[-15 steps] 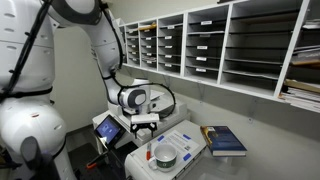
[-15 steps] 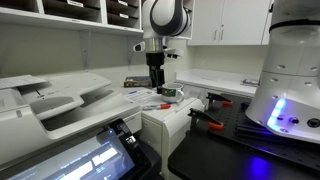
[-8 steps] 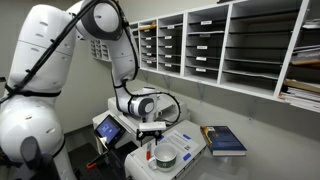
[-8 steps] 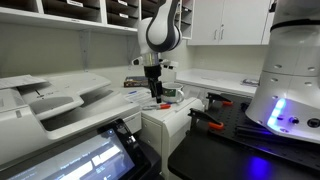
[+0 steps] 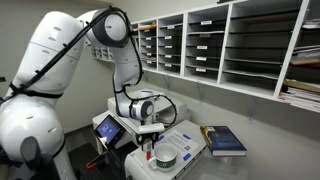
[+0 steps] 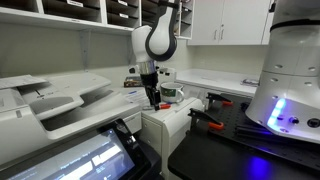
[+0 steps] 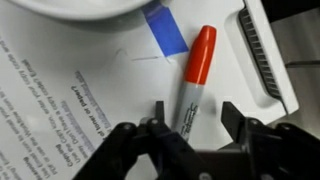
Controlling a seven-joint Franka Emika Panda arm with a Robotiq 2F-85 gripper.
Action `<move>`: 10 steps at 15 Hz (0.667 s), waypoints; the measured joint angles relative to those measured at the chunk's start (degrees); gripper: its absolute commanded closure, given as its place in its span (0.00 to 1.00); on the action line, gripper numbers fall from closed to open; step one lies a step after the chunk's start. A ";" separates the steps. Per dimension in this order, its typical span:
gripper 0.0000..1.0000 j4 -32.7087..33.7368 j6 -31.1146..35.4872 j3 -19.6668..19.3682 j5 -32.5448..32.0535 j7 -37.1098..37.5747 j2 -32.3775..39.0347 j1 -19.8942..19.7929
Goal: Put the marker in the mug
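The pickup is in hand: in the wrist view the fingers (image 7: 155, 118) stand wide apart, one on each side of the grey barrel of the marker (image 7: 197, 70), which lies flat on a printed sheet (image 7: 60, 100) with its red cap towards the mug (image 7: 80, 8) just beyond. Next, I judge, a short descent and a squeeze across the barrel, then a lift over the rim. The white table (image 5: 190, 140) also carries a blue book (image 5: 225, 140) to the right, with wall shelves (image 5: 220, 45) behind.
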 measured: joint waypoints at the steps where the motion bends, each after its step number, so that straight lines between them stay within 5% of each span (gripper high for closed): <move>1: 0.73 0.22 0.00 0.00 -0.31 0.41 0.33 0.16; 5: 1.00 1.14 -0.21 -0.07 -1.67 2.29 0.95 0.55; 10: 0.95 2.20 -6.59 -0.01 -2.30 3.37 0.26 1.84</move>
